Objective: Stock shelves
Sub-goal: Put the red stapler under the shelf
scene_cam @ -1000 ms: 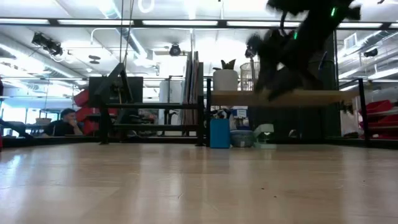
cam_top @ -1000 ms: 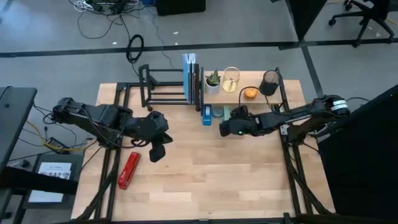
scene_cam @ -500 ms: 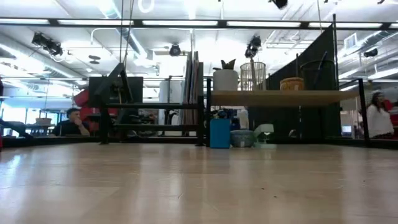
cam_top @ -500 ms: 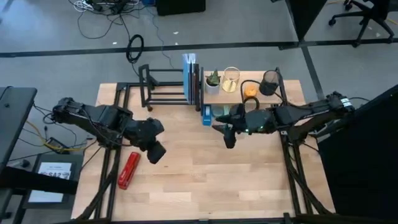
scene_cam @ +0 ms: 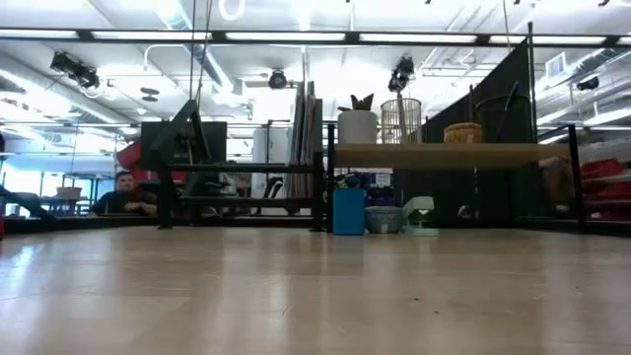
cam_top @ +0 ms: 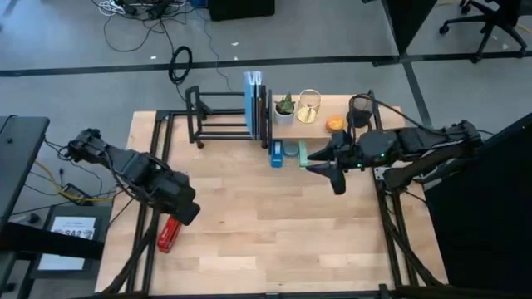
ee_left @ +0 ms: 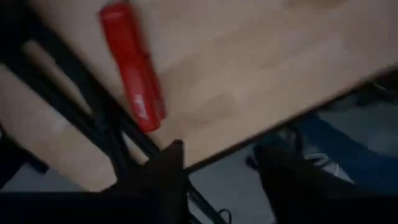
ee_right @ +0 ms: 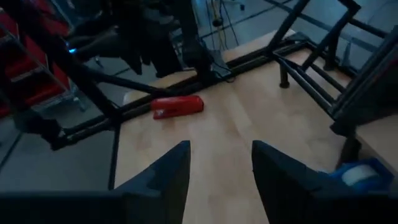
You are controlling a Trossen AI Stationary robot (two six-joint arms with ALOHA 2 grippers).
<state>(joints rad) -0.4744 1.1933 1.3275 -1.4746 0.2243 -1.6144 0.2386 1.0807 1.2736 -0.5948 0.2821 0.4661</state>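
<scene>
A red stapler (cam_top: 170,233) lies flat on the wooden table near its left edge, also in the left wrist view (ee_left: 133,74). My left gripper (cam_top: 184,211) hovers just above and beside it, open (ee_left: 217,186), with nothing between its fingers. The black rack (cam_top: 223,117) stands at the far edge with books (cam_top: 256,101) upright at its right end. Next to it the wooden plank shelf (cam_top: 326,106) carries a potted plant (cam_top: 284,108), a wire basket (cam_top: 309,105), an orange bowl (cam_top: 334,124) and a black mesh cup (cam_top: 361,110). My right gripper (cam_top: 336,183) hangs open (ee_right: 221,180) in front of that shelf.
Under the plank shelf stand a blue box (cam_top: 276,154) and teal items (cam_top: 293,151). The middle and near part of the tabletop (cam_top: 274,232) is bare wood. Black frame bars (cam_top: 150,241) run along the table's left and right sides. People sit in the room beyond (scene_cam: 120,192).
My left gripper has moved toward the table's left and near edges, ending over the red stapler. My right gripper has drawn back from the plank shelf toward the table's right edge and risen out of the low view, uncovering the shelf there.
</scene>
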